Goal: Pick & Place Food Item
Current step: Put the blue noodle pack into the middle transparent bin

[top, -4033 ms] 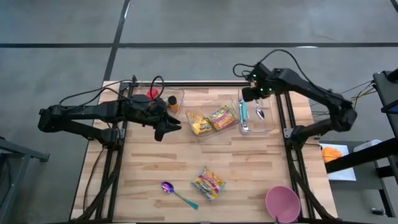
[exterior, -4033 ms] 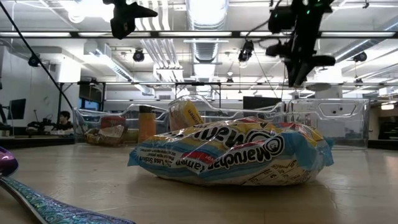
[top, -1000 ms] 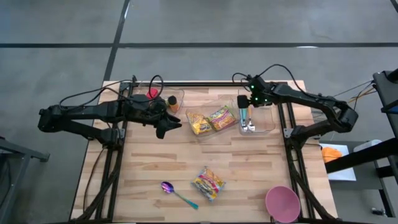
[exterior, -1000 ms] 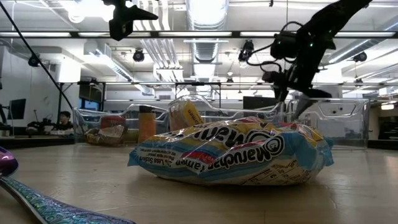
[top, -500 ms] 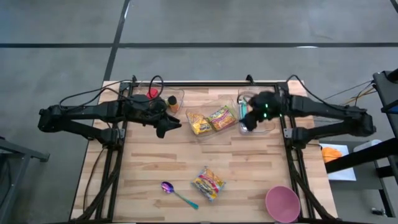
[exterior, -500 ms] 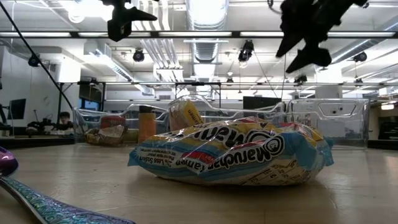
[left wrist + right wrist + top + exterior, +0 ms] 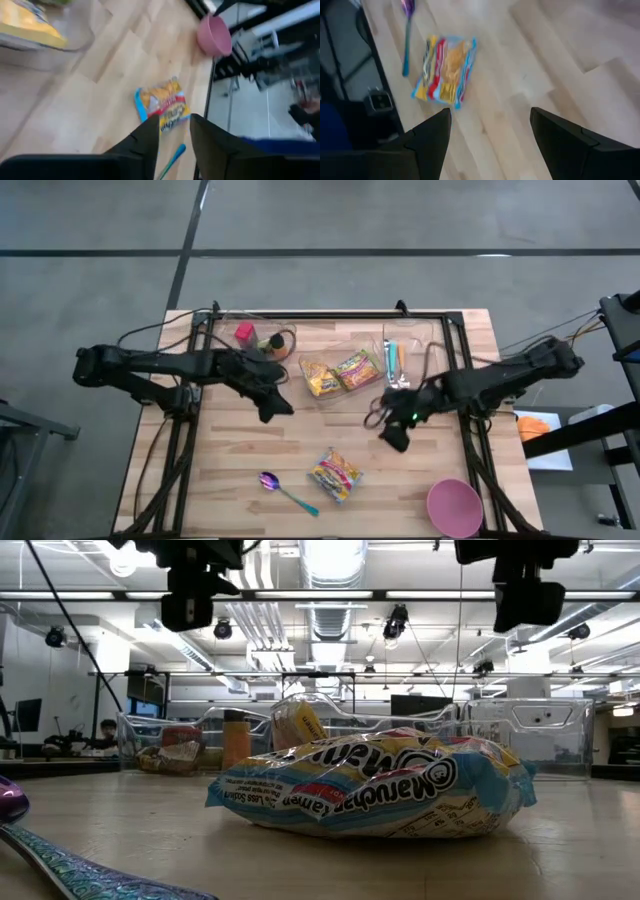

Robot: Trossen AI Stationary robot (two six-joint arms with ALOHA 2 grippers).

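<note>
On the near middle of the wooden surface (image 7: 240,460) lies the ramen packet (image 7: 335,474), flat and untouched, filling the low view. Just left of it sits a purple spoon (image 7: 286,491) with a teal handle. At the near right corner stands a pink bowl (image 7: 455,506). Up and to the right of the packet, the right gripper (image 7: 392,434) hangs above the boards, jaws spread wide with nothing between them, the packet showing ahead in its wrist view. The left gripper (image 7: 275,406) hovers left of centre, jaws parted a little and holding nothing. Along the far edge, a clear bin (image 7: 336,372) holds more packets, and another bin (image 7: 410,368) holds utensils.
</note>
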